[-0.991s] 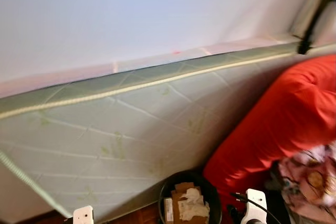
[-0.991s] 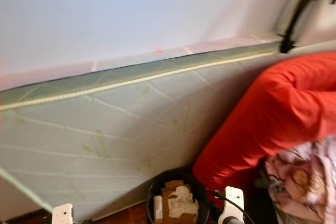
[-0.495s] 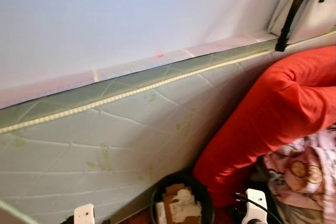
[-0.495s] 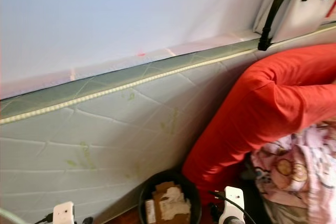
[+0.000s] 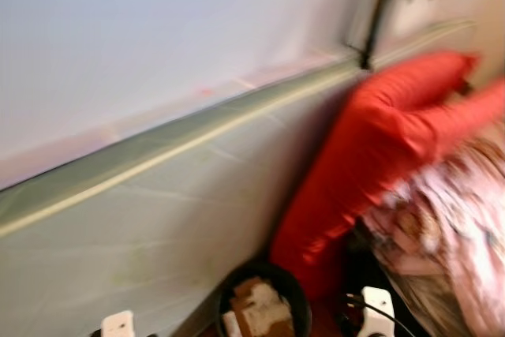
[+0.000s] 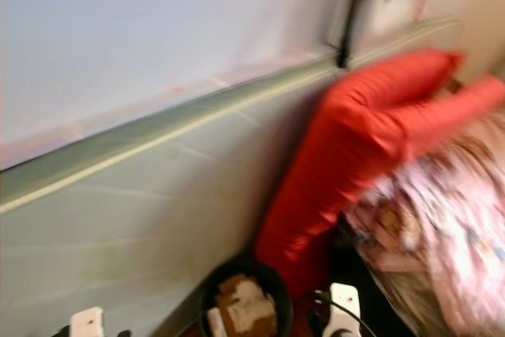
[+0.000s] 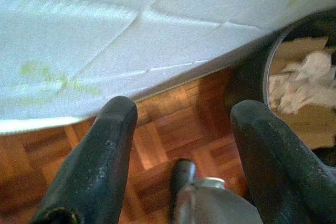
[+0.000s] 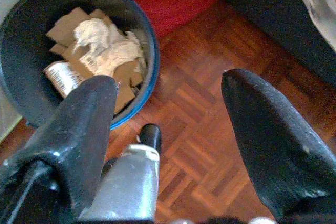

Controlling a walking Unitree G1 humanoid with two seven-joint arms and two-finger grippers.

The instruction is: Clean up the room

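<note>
A dark round bin (image 5: 260,305) holding cardboard scraps and crumpled paper (image 8: 100,51) stands on the wood floor against a pale green mattress (image 5: 158,219) leaning on the wall. My right gripper (image 8: 173,129) hangs open well above the floor beside the bin (image 8: 31,40), nothing between its fingers. My left gripper (image 7: 181,150) is open too, low over the parquet, with the mattress edge (image 7: 131,35) ahead and the bin rim (image 7: 273,51) off to one side. Both wrists show as white blocks at the bottom of the blurred head views.
A big red cushion (image 5: 371,155) leans on the mattress to the right of the bin. Pink patterned bedding (image 5: 450,226) is heaped further right. A black strap (image 5: 375,13) hangs on the wall above. Parquet floor (image 8: 210,129) lies between bin and dark furniture.
The whole picture has slid left and blurred, so the camera is turning to the right; more of the pink bedding has come in. The bin and cushion keep their places; both arms have moved.
</note>
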